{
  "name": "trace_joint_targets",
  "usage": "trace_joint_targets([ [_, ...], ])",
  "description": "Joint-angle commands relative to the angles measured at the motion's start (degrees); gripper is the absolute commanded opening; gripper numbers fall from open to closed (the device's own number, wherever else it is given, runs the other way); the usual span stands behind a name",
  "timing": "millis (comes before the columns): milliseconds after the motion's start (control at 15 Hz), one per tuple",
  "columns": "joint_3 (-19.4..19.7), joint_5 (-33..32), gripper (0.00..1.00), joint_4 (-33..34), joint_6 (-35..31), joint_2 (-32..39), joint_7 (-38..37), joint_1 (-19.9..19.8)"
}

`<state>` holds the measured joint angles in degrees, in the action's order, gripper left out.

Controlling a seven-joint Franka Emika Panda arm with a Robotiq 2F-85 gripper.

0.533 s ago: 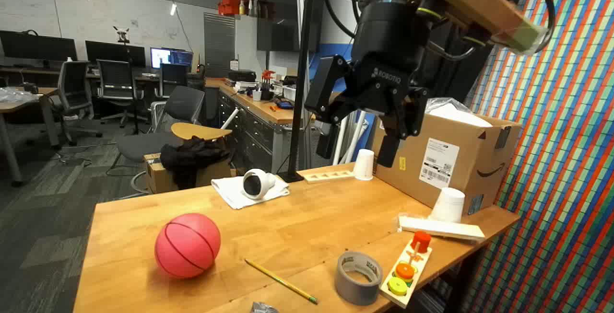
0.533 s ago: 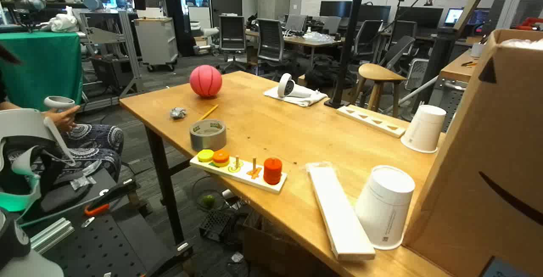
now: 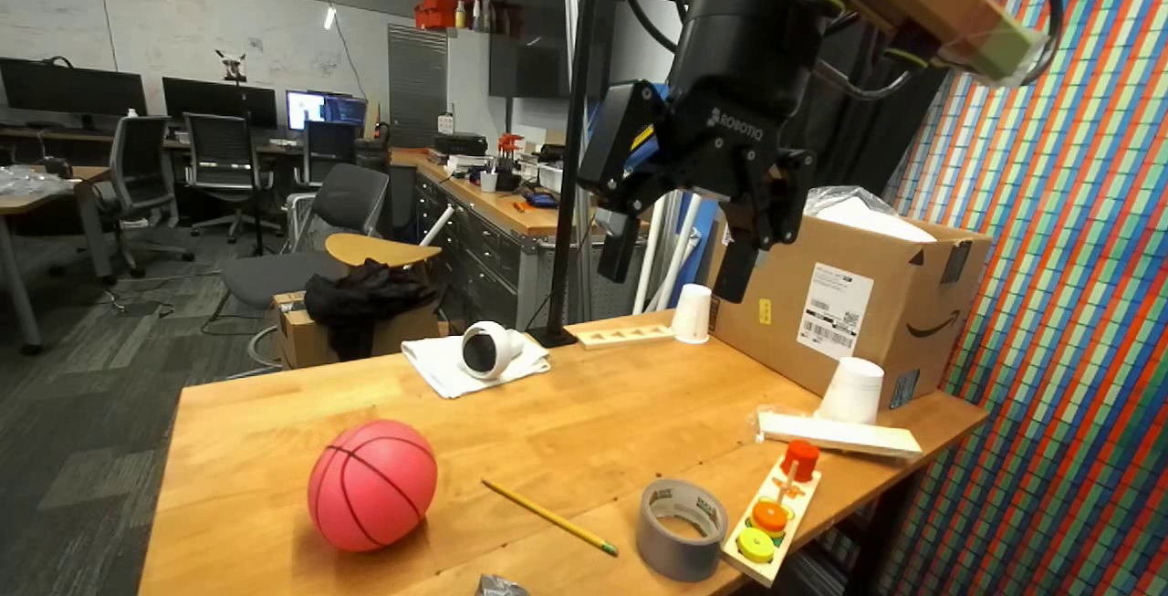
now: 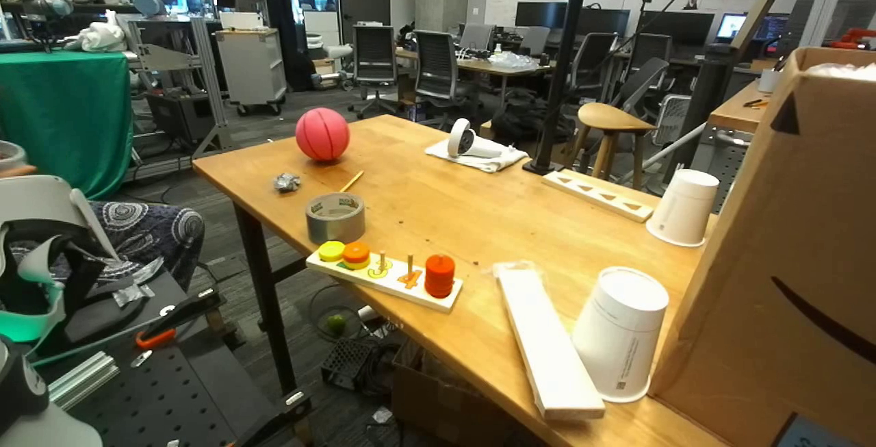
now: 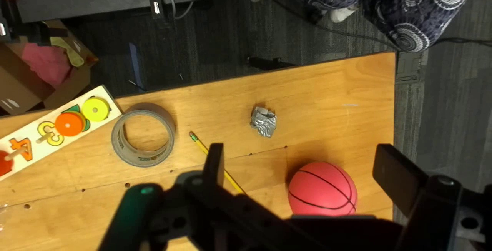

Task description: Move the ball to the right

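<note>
The pinkish-red ball [image 3: 372,486] with dark seam lines rests on the wooden table [image 3: 301,404], near its left end in that exterior view. It also shows in an exterior view [image 4: 323,135] at the table's far corner. My gripper [image 3: 677,269] is open and empty, held high above the table, well up and to the right of the ball there. In the wrist view the gripper [image 5: 300,150] has its fingers wide apart, with the ball [image 5: 321,187] far below, framed between them. The ball's lower edge is hidden there by the gripper body.
A grey tape roll [image 3: 680,532], a pencil [image 3: 552,516], crumpled foil [image 5: 263,121] and a counting board [image 4: 387,276] lie on the table. A white headset-like device [image 3: 488,350] on a cloth, cups [image 4: 623,334], a cardboard box [image 3: 839,304] and a black pole [image 4: 564,57] stand around. Someone sits beside the table.
The ball has shifted slightly, right and nearer in an exterior view. The pencil has shifted a little too. My gripper has risen slightly and stays open. The seated person's hand has drawn back.
</note>
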<state>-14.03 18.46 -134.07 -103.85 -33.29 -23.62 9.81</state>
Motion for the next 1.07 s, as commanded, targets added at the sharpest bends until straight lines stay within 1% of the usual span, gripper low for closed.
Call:
trace_joint_targets([
  [0, -0.3, 0.2, 1.0, 0.2, 0.2, 0.0, 0.2, -0.5],
  [667, -0.8, 0.1, 1.0, 0.3, 0.2, 0.4, 0.3, -0.2],
  [800, -2.9, -1.0, 1.0, 1.2, -0.9, 2.1, 0.4, 0.6],
  [1000, -7.6, -4.1, 1.0, 3.8, -3.9, 6.3, 1.6, 2.3],
])
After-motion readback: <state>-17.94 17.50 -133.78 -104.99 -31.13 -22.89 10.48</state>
